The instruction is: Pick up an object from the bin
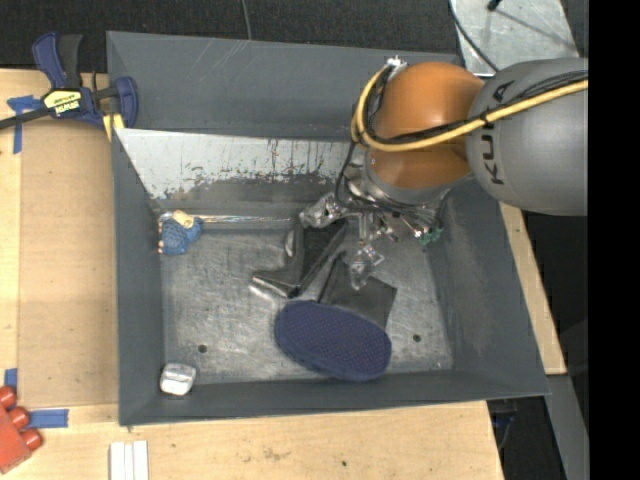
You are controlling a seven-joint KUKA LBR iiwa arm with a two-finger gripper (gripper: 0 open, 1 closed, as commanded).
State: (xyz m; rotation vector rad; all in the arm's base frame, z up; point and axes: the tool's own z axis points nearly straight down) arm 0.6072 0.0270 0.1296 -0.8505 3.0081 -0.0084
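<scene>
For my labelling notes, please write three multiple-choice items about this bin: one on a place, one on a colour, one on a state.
1. Where in the grey metal bin lies the small white block? A) the view's upper right corner B) the view's lower left corner C) the centre
2. What colour is the large oval mesh pad? A) red B) yellow C) dark blue
3. How is that pad placed? A) lying on the bin floor B) lifted in the gripper C) hanging over the rim
Key: 1 B, it sits by the lower left walls; 2 C, its mesh is dark blue; 3 A, it rests on the floor, while the gripper is over black flat pieces.
</scene>
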